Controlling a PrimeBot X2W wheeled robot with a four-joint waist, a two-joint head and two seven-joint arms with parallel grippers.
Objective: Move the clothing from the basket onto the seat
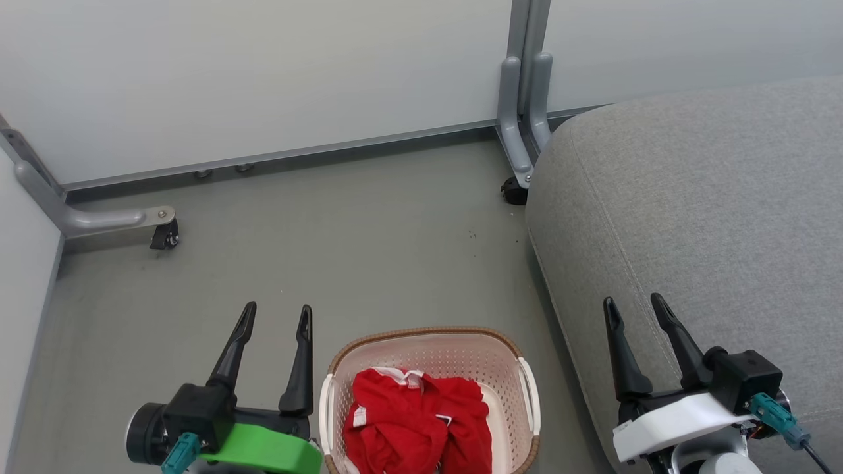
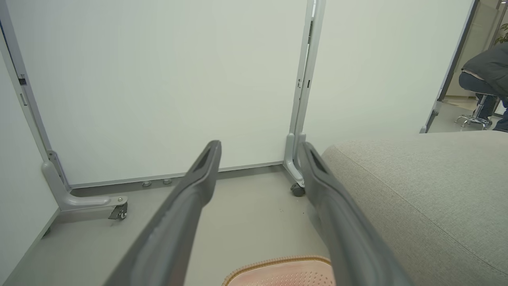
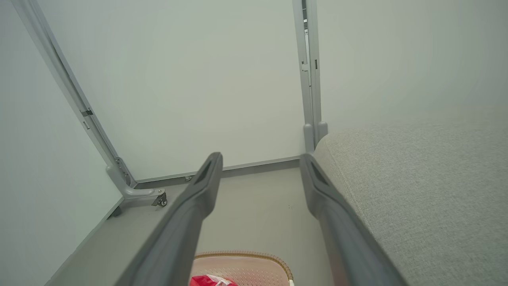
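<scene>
Grey-green floor (image 1: 369, 250) boxed in by white partition panels (image 1: 263, 72) on wheeled feet (image 1: 164, 234), so a pretty bare setup. Sitting on that floor is the basket (image 1: 428, 331), just beside the front edge of the seat (image 1: 711, 217) and between the two arms in the head view. The clothing (image 1: 408, 421) is a crumpled red heap inside it with a bit of white trim poking out, and none of it is on the cushion yet. My guess on handling: light, floppy, slightly slick sports fabric, nothing breakable. It'll drape and trail when lifted, and it could drag on the rim or bring the second garment along for the ride. I'd go for a bunched fold near the top middle of the heap rather than a loose edge, so the pinch catches a few layers. Pose-wise, both arms sit low on either side of the basket, fingers pointing out toward the partition rather than down at the laundry. The left gripper (image 1: 278, 308) has its fingers spread with nothing between them. Same for the right gripper (image 1: 633, 299), which hangs over the cushion's front edge. Whichever goes in would need to tip its wrist down and swing over the heap.
</scene>
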